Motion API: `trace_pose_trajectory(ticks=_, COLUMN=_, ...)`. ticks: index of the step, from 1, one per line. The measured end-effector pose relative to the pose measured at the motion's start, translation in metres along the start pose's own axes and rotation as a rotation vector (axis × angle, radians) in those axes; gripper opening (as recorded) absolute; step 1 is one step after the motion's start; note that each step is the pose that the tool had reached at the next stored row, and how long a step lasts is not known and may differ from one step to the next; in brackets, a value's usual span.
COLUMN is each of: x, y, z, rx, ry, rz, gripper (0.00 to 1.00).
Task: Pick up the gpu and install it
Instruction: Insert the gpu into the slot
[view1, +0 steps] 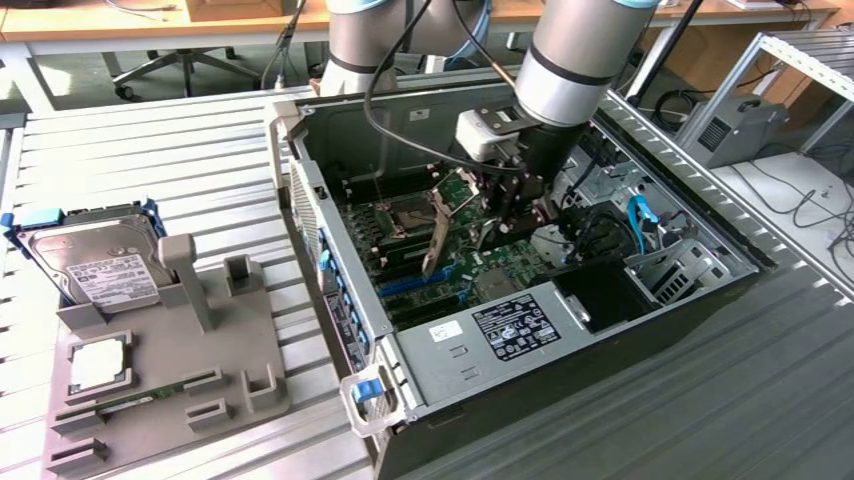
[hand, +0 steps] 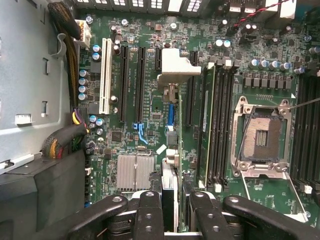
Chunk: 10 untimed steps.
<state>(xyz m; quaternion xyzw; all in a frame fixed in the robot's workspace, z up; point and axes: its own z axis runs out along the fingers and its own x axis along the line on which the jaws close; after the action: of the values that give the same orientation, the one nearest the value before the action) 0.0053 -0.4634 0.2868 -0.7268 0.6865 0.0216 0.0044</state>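
Observation:
I see the gpu (view1: 447, 232) standing on edge inside the open computer case (view1: 300, 200), over the green motherboard (view1: 407, 255). My gripper (view1: 511, 222) reaches down from the arm and is shut on the card's top edge. In the wrist view the gpu (hand: 170, 165) shows edge-on as a thin strip running away from my gripper (hand: 172, 212), with its silver end bracket (hand: 176, 67) at the far end. The card hangs above the board between the long black expansion slots (hand: 123, 82) and the memory slots (hand: 217, 125). I cannot tell whether its lower edge touches a slot.
Beside the card lie a white slot (hand: 105, 75), a finned heatsink (hand: 135, 172) and the open CPU socket (hand: 262, 137). The power supply (view1: 514, 325) fills the case's near end. On the exterior view's left, a grey fixture (view1: 200, 370) holds a hard drive (view1: 87, 262) in a blue frame.

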Motion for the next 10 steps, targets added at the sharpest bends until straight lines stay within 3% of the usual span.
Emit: trace_pose_trajectory(ticks=10, x=0.0000, y=0.0075, z=0.0017, rx=0.0000, ry=0.0000, rz=0.000, gripper=0.26)
